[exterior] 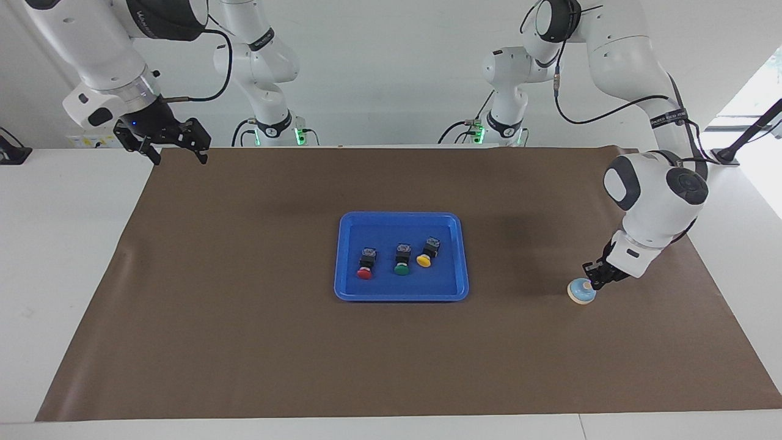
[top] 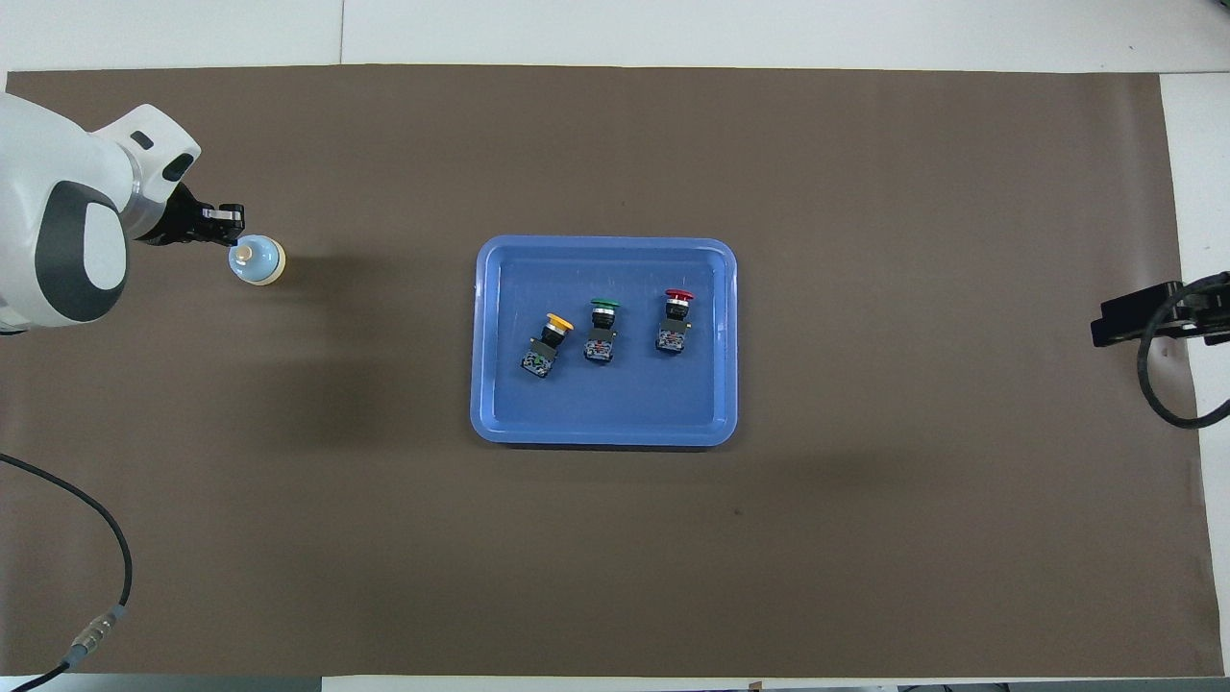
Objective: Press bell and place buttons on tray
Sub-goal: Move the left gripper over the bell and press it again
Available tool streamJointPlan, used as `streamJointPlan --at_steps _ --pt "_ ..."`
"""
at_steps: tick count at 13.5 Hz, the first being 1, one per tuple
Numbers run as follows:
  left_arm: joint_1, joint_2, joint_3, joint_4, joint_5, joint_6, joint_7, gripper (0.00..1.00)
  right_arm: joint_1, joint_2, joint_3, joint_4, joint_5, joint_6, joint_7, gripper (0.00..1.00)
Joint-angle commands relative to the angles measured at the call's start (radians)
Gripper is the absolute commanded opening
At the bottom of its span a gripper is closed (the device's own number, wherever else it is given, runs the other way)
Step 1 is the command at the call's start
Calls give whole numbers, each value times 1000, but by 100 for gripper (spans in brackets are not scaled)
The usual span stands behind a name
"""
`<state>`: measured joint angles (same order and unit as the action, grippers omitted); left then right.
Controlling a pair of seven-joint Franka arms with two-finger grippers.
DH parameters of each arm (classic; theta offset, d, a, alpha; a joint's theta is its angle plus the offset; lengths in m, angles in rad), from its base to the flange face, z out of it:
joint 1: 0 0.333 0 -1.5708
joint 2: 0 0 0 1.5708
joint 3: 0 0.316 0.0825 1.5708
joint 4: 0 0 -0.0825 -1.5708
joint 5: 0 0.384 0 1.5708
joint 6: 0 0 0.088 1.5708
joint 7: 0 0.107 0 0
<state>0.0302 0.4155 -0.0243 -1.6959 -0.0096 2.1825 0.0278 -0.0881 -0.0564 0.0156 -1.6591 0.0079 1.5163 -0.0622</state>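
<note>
The light-blue bell stands on the brown mat toward the left arm's end of the table. My left gripper is shut, and its tips sit right at the bell's cream knob. The blue tray lies mid-table. In it lie the red button, the green button and the yellow button, side by side. My right gripper waits open and empty, raised over the mat's edge at the right arm's end.
A brown mat covers most of the white table. A black cable hangs over the mat's corner near the left arm's base.
</note>
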Motion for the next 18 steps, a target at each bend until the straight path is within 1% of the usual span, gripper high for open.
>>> streamJointPlan --at_steps 1,6,7,9,12,14,16,18 --pt "2 -7 -2 -30 20 8 -9 0 -9 1 4 4 14 -15 2 100" --pt "2 0 -2 -48 22 26 -6 0 -9 1 4 4 14 -15 2 100" --pt "4 6 -2 -68 22 66 -5 0 -9 1 4 4 14 -15 2 100" --pt "4 14 -2 -146 25 187 -2 0 -9 1 4 4 12 -15 2 100" --pt "4 14 3 -116 28 129 -2 0 -9 1 4 4 12 -15 2 100" --pt "2 -3 4 -82 30 56 -2 0 -9 1 4 4 12 -15 2 100" --pt "2 -75 3 -67 30 -25 -2 0 -9 1 4 4 14 -15 2 100" --pt "0 -164 3 -56 25 -119 -6 0 -9 1 4 4 12 -15 2 100"
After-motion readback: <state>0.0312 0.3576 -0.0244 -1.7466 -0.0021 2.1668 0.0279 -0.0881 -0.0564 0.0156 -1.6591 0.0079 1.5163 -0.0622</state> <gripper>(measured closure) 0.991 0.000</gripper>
